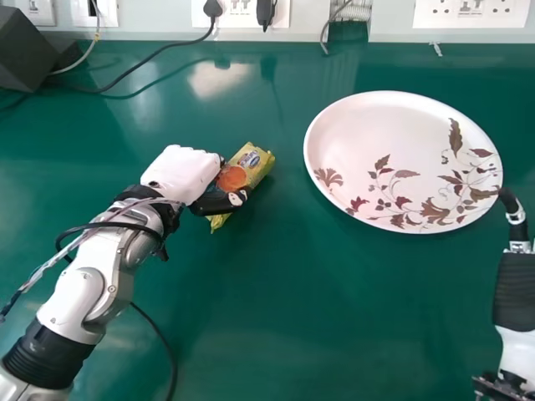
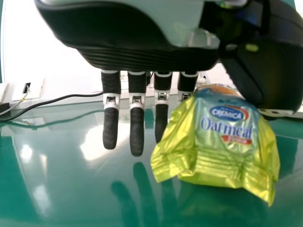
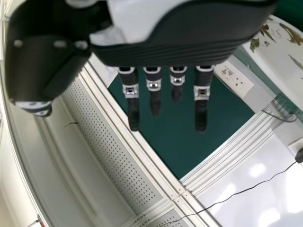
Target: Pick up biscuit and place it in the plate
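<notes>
On the table [image 1: 276, 317], the biscuit [image 1: 250, 167] lies at the left hand [image 1: 181, 172].

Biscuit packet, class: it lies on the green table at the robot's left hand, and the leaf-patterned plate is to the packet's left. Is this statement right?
No, the side is wrong: the head view shows the leaf-patterned plate to the right of the biscuit packet. The packet does lie on the green table at the left hand.
</notes>
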